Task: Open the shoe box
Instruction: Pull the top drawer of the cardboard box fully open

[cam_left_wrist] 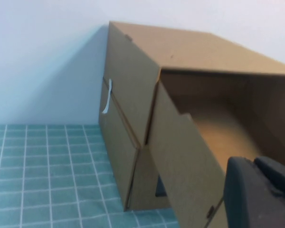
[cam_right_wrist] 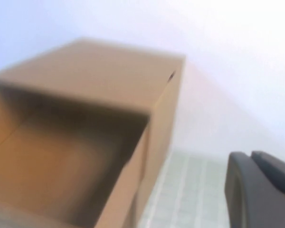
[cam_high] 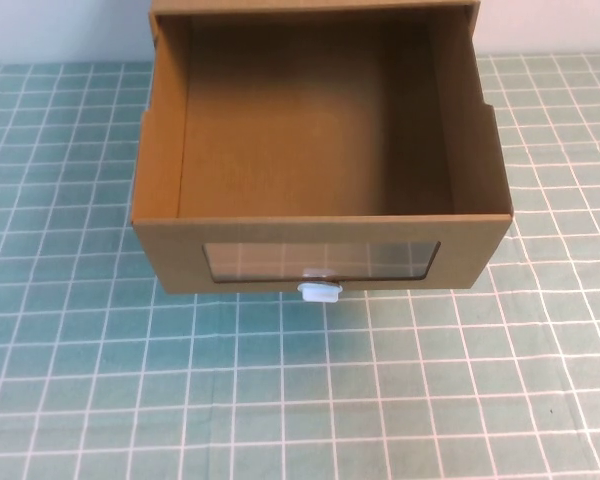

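Your right gripper [cam_right_wrist: 259, 187] sits closest, pressed together and holding nothing, just beside the shoe box [cam_high: 310, 130]. Your left gripper [cam_left_wrist: 261, 194] hangs by the opposite side wall; you cannot tell its state. On the green mat [cam_high: 100, 380], the white tab [cam_high: 319, 291] faces you, and the drawer stands out of its sleeve [cam_left_wrist: 190, 47].

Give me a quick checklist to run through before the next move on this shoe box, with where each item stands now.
1. Drawer pulled out of the shoe box shell: ok.
2. White pull tab free of both grippers: ok.
3. Right gripper shut, holding nothing, off the box's right side: ok.
4. Left gripper by the box's left side, outside the high view: ok.
5. Left gripper touching the drawer wall: cannot tell.
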